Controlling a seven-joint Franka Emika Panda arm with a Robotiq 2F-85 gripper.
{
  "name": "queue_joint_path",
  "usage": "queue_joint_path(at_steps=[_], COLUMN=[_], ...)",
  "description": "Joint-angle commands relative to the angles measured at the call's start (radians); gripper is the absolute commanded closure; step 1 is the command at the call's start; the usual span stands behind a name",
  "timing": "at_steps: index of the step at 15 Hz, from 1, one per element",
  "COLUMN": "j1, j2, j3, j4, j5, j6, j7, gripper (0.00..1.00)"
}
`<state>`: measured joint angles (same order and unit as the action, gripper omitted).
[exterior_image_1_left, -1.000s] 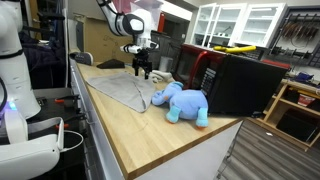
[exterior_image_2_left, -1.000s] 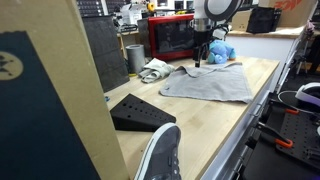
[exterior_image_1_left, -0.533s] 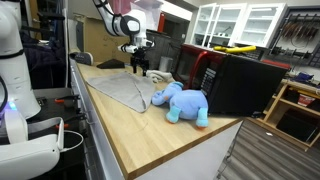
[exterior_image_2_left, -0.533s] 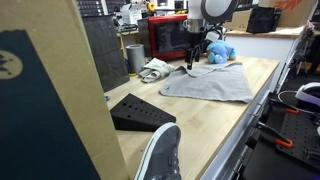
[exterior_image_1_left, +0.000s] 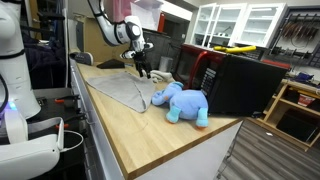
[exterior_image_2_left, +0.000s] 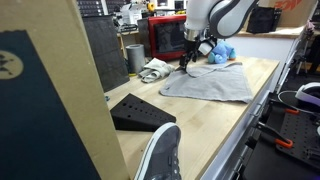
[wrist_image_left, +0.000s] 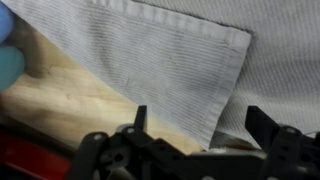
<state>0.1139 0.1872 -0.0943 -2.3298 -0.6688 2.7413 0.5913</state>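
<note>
My gripper (exterior_image_1_left: 143, 68) (exterior_image_2_left: 188, 62) stands open just above the far corner of a grey cloth (exterior_image_1_left: 125, 90) (exterior_image_2_left: 210, 82) spread flat on the wooden table (exterior_image_1_left: 150, 135). The wrist view shows the cloth (wrist_image_left: 150, 50) with a folded edge running between my two black fingers (wrist_image_left: 140, 118); the gripper (wrist_image_left: 204, 125) holds nothing. A blue plush elephant (exterior_image_1_left: 180, 102) (exterior_image_2_left: 220, 52) lies beside the cloth, close to the gripper. A sliver of the plush elephant (wrist_image_left: 8, 65) shows at the left edge of the wrist view.
A crumpled white rag (exterior_image_2_left: 153, 68) and a metal cup (exterior_image_2_left: 134, 57) sit near the gripper. A red-framed box (exterior_image_2_left: 170, 38) and a black box (exterior_image_1_left: 240, 82) stand behind. A black wedge (exterior_image_2_left: 140, 112) and a shoe (exterior_image_2_left: 158, 155) lie on the near table.
The arm has tilted and carried the open gripper a short way along the cloth's far edge toward its corner and slightly lower. Cloth and plush have not moved.
</note>
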Motion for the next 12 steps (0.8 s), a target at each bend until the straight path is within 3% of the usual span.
queue_joint_path(at_steps=[1,6,12], j1=[0.033,0.018,0.014], j2=[0.029,0.022,-0.037], j3=[-0.063,-0.059,-0.007], j4=[0.032,-0.003,-0.014], j5=[-0.162,-0.115,0.077], j6=[-0.017,-0.004,-0.019], j7=[0.200,0.157,0.114], gripper=[0.00,0.00,0.00])
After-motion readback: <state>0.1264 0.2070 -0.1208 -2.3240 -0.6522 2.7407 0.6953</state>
